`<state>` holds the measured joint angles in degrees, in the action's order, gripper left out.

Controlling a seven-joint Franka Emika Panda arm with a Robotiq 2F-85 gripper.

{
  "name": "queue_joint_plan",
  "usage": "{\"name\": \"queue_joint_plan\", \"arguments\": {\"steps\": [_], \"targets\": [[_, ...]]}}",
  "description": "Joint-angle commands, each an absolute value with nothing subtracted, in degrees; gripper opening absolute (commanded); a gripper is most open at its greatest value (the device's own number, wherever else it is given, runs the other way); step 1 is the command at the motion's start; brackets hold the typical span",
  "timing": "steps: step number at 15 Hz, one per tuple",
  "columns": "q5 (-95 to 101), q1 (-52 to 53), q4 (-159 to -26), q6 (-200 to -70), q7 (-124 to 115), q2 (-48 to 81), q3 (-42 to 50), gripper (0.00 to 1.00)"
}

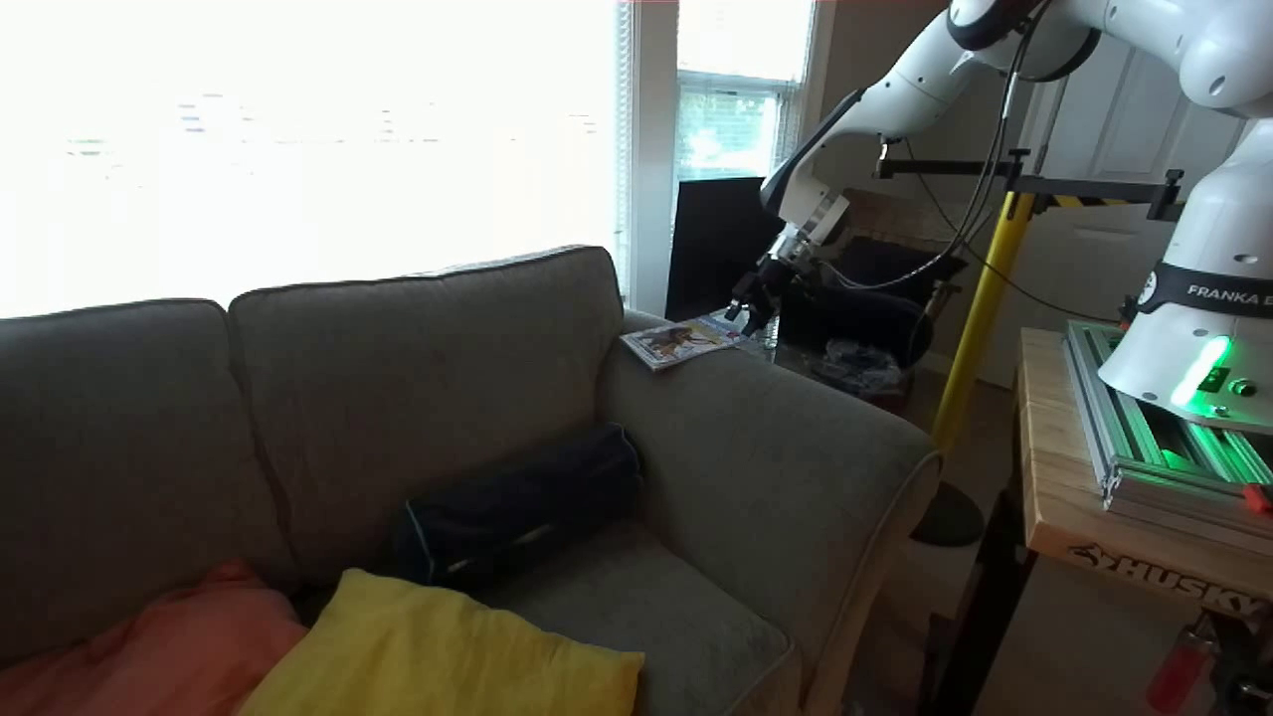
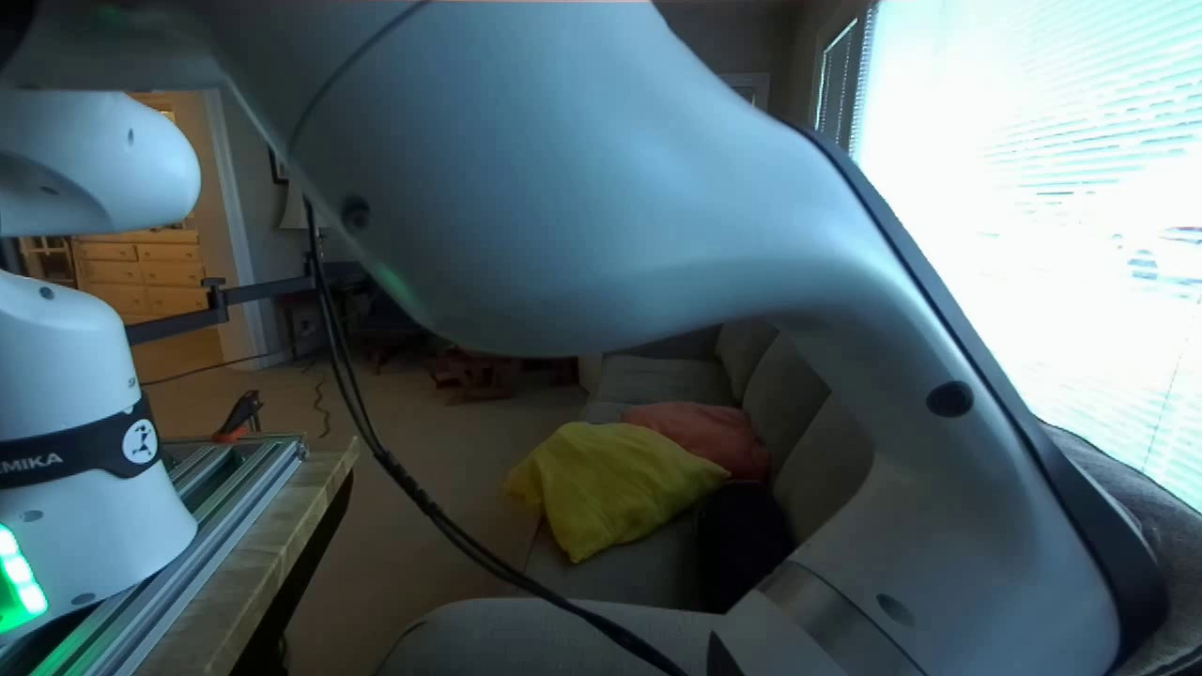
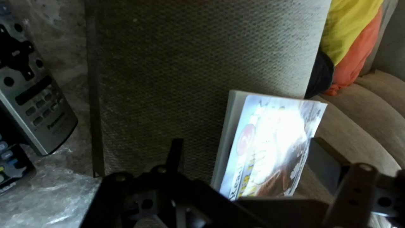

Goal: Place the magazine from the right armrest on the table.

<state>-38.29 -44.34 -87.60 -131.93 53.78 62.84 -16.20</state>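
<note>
The magazine (image 1: 681, 341) has a whitish printed cover with brown patches. It lies flat on the right armrest (image 1: 786, 438), close to the back cushion. My gripper (image 1: 742, 318) is at the magazine's table-side end, low over the armrest. In the wrist view the magazine (image 3: 269, 145) shows between my gripper's (image 3: 246, 148) two spread fingers, and its near end is hidden behind the gripper. I cannot tell whether a finger touches it. The table (image 3: 66, 186) shows in the wrist view beside the armrest (image 3: 190, 63). Magazine and fingertips are clearly visible in an exterior view with the armrest (image 2: 526, 629).
Remotes (image 3: 38, 95) lie on the table, which has a glossy plastic-like cover. A dark bolster (image 1: 527, 497), a yellow cushion (image 1: 448, 646) and an orange cushion (image 1: 179, 636) rest on the sofa. A yellow post (image 1: 980, 308) and wooden bench (image 1: 1054, 438) stand beyond the armrest.
</note>
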Motion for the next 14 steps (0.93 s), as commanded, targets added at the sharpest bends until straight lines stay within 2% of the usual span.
{"name": "queue_joint_plan", "arguments": {"steps": [1, 2, 3, 4, 14], "targets": [[-42.93, -43.64, -81.59, -130.61, 52.83, 66.06, -16.37, 1.00], [-43.76, -43.30, -80.66, -130.38, 52.74, 66.42, -16.19, 1.00], [-44.20, -42.82, -79.52, -130.14, 52.72, 67.02, -16.00, 0.91], [-44.79, -42.41, -78.89, -129.97, 52.62, 67.28, -15.90, 0.74], [-47.04, -40.45, -75.63, -127.94, 51.51, 69.19, -14.22, 0.03]]}}
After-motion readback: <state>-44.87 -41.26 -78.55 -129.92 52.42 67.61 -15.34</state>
